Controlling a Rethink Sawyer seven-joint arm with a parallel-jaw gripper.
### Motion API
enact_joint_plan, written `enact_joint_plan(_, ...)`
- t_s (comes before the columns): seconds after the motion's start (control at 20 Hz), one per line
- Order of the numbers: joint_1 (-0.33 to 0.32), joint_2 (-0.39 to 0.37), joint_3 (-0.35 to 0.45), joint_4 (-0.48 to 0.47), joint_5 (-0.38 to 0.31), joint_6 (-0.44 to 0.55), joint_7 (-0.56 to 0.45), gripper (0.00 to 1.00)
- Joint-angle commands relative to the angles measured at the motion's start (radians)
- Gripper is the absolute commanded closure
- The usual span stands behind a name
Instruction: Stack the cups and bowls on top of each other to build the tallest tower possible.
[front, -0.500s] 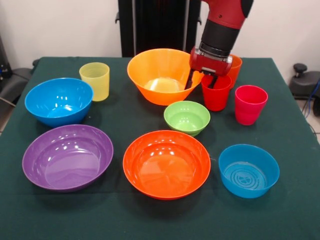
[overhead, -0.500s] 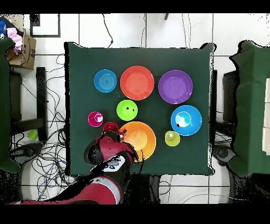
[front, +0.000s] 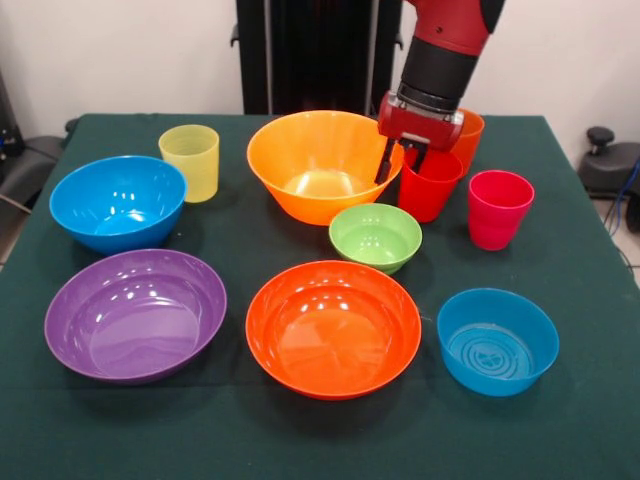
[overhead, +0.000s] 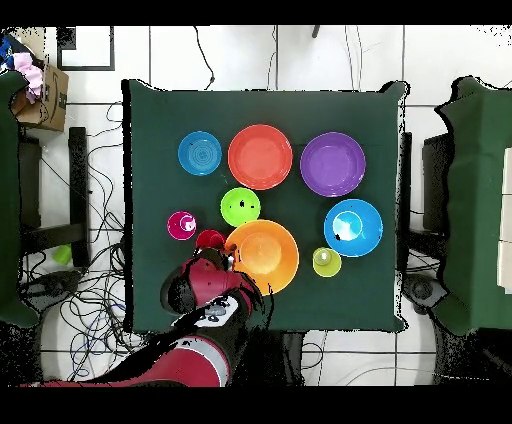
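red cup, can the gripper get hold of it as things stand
Probably yes: the gripper hangs right at the red cup's rim, fingers straddling its wall, jaws open. The large yellow-orange bowl and orange cup crowd it closely, though.

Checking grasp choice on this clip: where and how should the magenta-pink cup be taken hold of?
Grip the magenta-pink cup by its rim wall, coming straight down from above. It stands upright with its mouth open, apart from the red cup, so one finger can probably go inside and one outside.
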Motion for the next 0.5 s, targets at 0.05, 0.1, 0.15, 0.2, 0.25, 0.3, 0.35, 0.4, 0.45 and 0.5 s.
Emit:
enact_joint_plan(0.05, -0.017, 0.102, 0.13, 0.01, -0.001, -0.01, 0.161, 1.0)
enact_joint_plan(0.1, -0.015, 0.103, 0.129, 0.01, 0.0, -0.009, 0.163, 1.0)
enact_joint_plan(0.15, -0.018, 0.102, 0.132, 0.009, -0.001, -0.006, 0.163, 1.0)
enact_joint_plan(0.2, -0.018, 0.102, 0.132, 0.009, 0.0, -0.007, 0.164, 1.0)
enact_joint_plan(0.25, -0.019, 0.102, 0.132, 0.009, 0.0, -0.006, 0.164, 1.0)
enact_joint_plan(0.3, -0.019, 0.102, 0.133, 0.009, 0.001, -0.005, 0.164, 1.0)
enact_joint_plan(0.35, -0.021, 0.102, 0.135, 0.01, -0.001, -0.008, 0.165, 1.0)
enact_joint_plan(0.4, -0.021, 0.102, 0.135, 0.01, -0.001, -0.009, 0.166, 1.0)
enact_joint_plan(0.45, -0.021, 0.102, 0.134, 0.012, -0.001, -0.012, 0.168, 1.0)
enact_joint_plan(0.5, -0.021, 0.101, 0.135, 0.013, -0.001, -0.017, 0.169, 1.0)
